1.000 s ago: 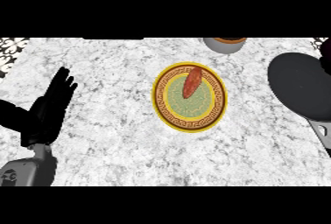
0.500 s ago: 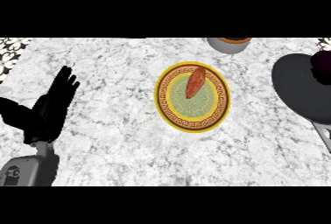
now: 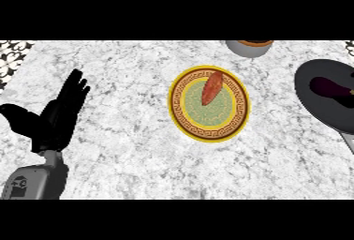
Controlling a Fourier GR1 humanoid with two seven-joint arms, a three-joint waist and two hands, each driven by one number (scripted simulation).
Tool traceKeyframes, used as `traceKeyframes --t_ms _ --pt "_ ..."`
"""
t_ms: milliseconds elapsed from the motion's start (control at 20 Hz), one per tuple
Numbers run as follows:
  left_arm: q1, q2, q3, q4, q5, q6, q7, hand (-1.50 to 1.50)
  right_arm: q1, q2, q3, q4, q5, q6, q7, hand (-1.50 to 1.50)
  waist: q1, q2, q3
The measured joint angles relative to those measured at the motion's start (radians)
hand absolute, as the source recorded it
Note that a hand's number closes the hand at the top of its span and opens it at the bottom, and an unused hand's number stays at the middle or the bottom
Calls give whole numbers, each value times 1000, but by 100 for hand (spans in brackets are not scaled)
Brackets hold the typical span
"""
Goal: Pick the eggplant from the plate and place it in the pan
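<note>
One plate (image 3: 210, 130); one pan (image 3: 325, 110) (dark eggplant (image 3: 330, 87) inside); left hand (image 3: 55, 117) resting, fingers straight.

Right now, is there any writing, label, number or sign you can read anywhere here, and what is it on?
No readable text anywhere.
Plate: its rim bears a key-pattern band, ornament only, no letters.
Left forearm: a small dark mark by the wrist, too small to read.
Pan, bowl, counter and left hand: no markings.
</note>
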Motion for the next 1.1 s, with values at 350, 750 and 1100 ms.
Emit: traceKeyframes --t_ms 350,750,1100 --pt "-11 -2 2 4 3 -1 15 0 -5 -36 -82 79 -96 26 -129 -150 -3 -1 1" --pt "11 8 20 -6 8 -1 18 0 38 -108 -284 101 -330 169 -298 -150 -28 -10 1" --pt "27 12 36 11 9 -6 -10 0 157 -229 -408 136 -490 454 -423 -150 -45 -14 -1"
